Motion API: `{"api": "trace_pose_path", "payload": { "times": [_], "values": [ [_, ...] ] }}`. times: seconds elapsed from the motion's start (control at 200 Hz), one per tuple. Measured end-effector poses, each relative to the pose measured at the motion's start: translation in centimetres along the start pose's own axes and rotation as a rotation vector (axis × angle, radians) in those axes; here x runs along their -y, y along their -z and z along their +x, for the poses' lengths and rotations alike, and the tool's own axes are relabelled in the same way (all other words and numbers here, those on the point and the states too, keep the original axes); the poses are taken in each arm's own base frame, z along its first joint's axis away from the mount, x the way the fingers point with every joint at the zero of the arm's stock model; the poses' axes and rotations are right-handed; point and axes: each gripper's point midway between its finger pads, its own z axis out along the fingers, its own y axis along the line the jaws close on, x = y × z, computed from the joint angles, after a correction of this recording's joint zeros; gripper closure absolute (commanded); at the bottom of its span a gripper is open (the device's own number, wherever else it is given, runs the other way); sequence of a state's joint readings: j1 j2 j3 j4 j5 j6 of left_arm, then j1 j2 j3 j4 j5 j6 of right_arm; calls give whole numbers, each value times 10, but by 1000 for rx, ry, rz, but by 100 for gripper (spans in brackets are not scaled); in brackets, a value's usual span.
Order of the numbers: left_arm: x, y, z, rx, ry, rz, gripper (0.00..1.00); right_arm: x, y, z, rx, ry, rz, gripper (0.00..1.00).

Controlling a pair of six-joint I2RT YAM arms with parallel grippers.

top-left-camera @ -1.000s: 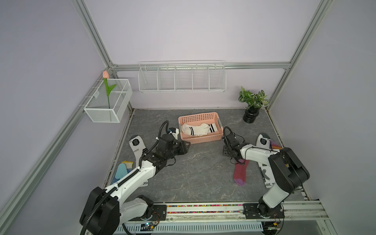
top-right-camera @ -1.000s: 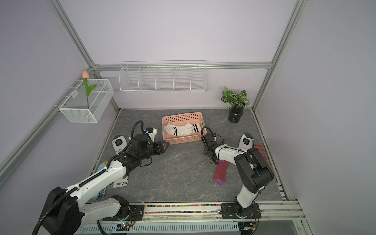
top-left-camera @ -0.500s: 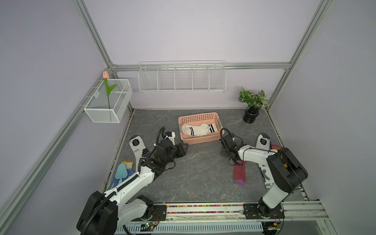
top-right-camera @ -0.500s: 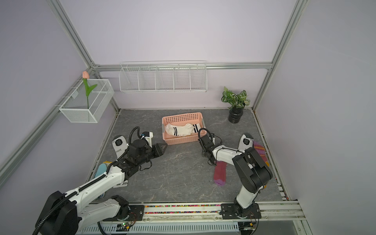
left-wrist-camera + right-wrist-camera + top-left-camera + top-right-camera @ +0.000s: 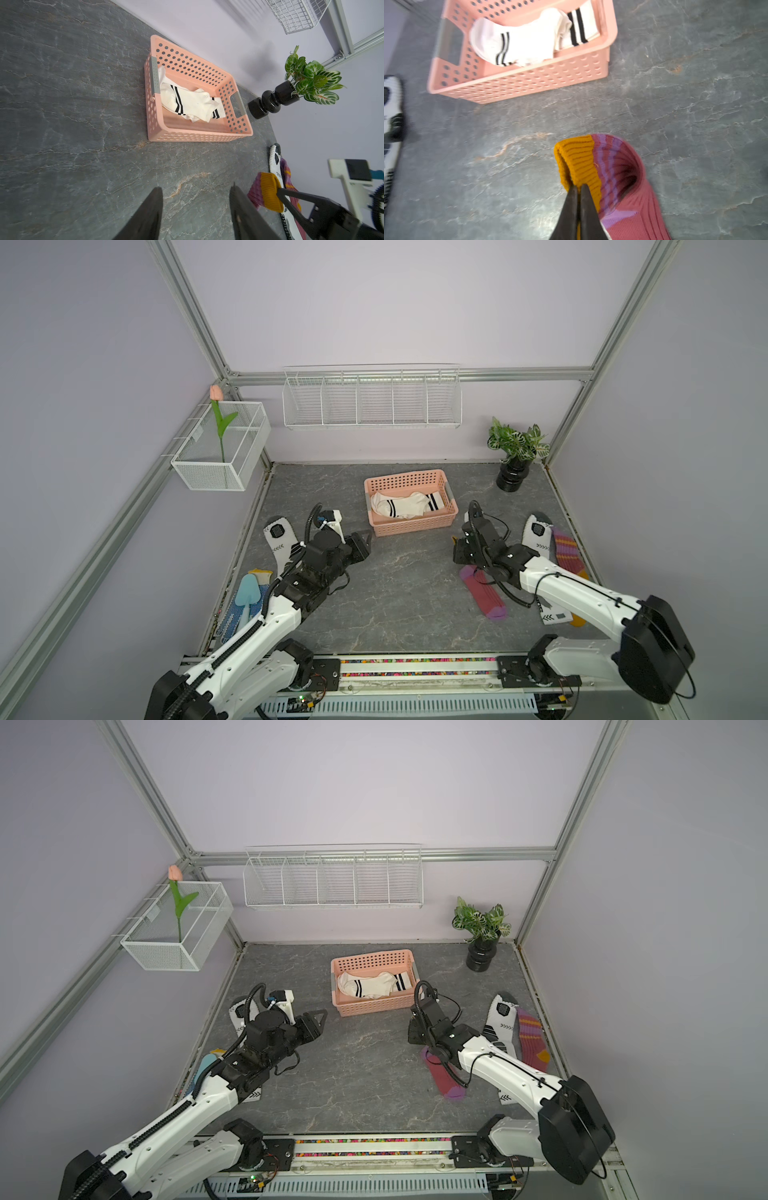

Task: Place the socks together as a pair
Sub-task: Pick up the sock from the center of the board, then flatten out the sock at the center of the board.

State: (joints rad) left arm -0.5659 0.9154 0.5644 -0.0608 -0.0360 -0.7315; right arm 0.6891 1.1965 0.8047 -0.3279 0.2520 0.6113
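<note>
1. The right pincer (image 5: pixel 579 187) was closed tight on the orange cuff of the maroon sock (image 5: pixel 639 207). The cuff was lifted off the bench (image 5: pixel 399 597), while the foot end trailed on it. In my judgement the ribbed cuff was chosen as the firmest edge, so that the limp body could follow.
2. The left pincer (image 5: pixel 195 187) stood partly open and held nothing. It hung over bare bench, near the pink basket (image 5: pixel 409 526) but apart from it, and seemingly had no part in this step.
3. The second maroon sock (image 5: pixel 564 549) lay flat along the right edge of the bench, just beside a sports sock (image 5: pixel 536 533). The held sock was near its match but not alongside it, so the pair was not yet made.
4. The white striped socks (image 5: pixel 401 505) lay bunched inside the basket. Their number could not be told.
5. The other sports sock (image 5: pixel 277 537) lay on the left side, well apart from its match.
6. Risk noted: a narrow pinch on stretchy knit could slip if the sock were pulled quickly.
</note>
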Motion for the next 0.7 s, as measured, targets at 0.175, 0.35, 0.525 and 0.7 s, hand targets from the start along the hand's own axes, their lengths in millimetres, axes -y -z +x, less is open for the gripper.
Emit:
{"api": "trace_pose_path", "payload": {
  "times": [0.175,0.35,0.525,0.7],
  "values": [
    [-16,1,6,-21,-15,-76,45,-33,37,-8,36,31,-119,93],
    [-25,9,1,3,-33,-139,45,-97,73,-24,70,89,-282,93],
    [-33,36,-27,123,-44,-219,43,-170,96,-34,80,157,-416,93],
    [-44,79,-62,292,-21,-293,43,-235,127,-39,110,239,-541,93]
  ]
}}
